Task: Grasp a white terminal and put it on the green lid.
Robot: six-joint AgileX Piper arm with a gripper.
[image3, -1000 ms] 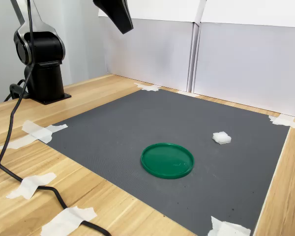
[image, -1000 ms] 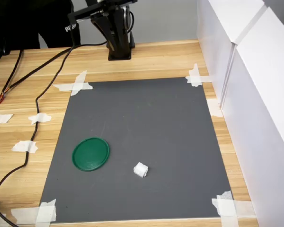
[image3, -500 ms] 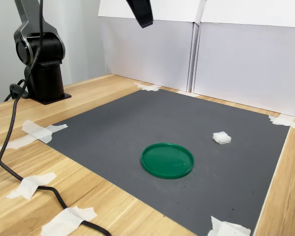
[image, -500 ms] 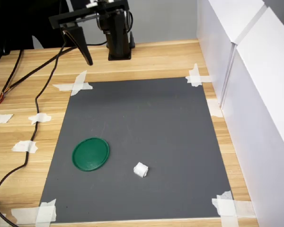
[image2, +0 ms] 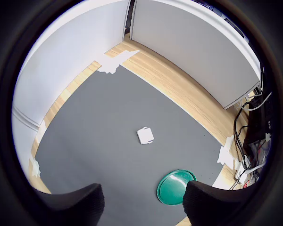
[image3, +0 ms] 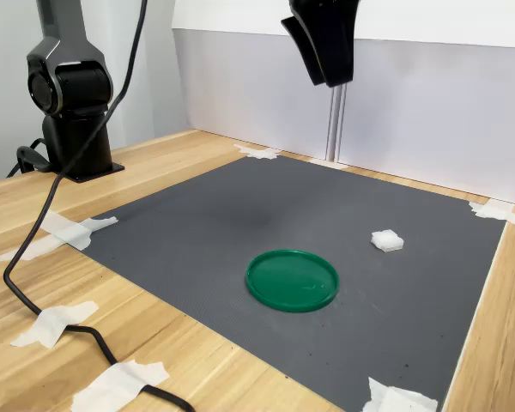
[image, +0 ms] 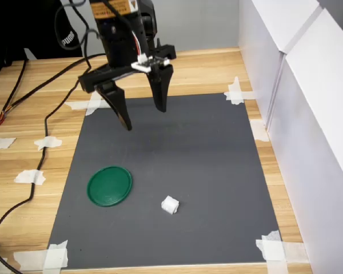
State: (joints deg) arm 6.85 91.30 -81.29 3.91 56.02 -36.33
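First exterior view: the hand [image: 142, 117] hangs high over the far part of the grey mat [image: 217, 148], fingers spread wide and grasping nothing; the terminal [image: 170, 205] lies loose on the mat near its front edge, just beside the lid [image: 109, 185] but apart from it; the lid is bare. By my reading nothing of the task is done: reach, grasp, carry and drop all remain. White letters on dark cloth behind the table [image: 23, 114] seem to read "PUMA"; a label on the arm is too small to read.
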